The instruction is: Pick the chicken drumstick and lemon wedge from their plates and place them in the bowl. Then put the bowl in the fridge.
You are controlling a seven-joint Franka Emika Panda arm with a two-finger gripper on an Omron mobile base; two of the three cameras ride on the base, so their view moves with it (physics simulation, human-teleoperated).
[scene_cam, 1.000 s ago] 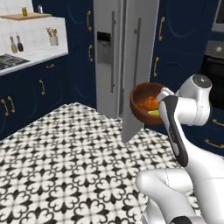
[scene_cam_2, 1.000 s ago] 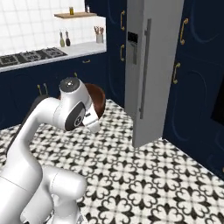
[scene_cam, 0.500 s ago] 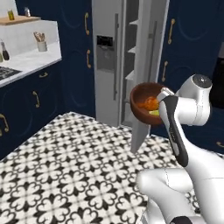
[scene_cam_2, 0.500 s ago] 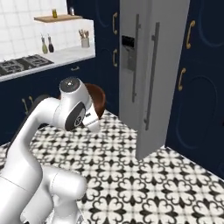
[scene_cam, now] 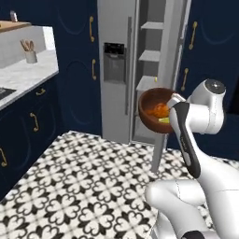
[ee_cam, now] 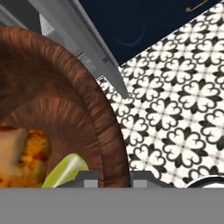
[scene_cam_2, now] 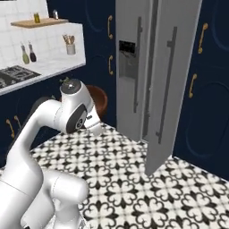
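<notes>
Left base view: bowl (scene_cam: 155,110), dark reddish-brown wood, held aloft at the arm's end, tipped with its mouth toward the camera; chicken drumstick (scene_cam: 159,110) and lemon wedge (scene_cam: 164,120) inside. Gripper (ee_cam: 111,177): jaws pinched shut on the bowl's thick rim. Fridge (scene_cam: 149,56): door swung open, grey inner shelves (scene_cam: 150,56) exposed directly beyond the bowl, slightly higher. Judged next move: carry straight forward onto a shelf.

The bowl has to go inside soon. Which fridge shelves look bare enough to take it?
The grey inner shelves of the tall steel fridge, between its closed left door and open right door, look bare. The dark reddish-brown wooden bowl hides the lower one.
</notes>
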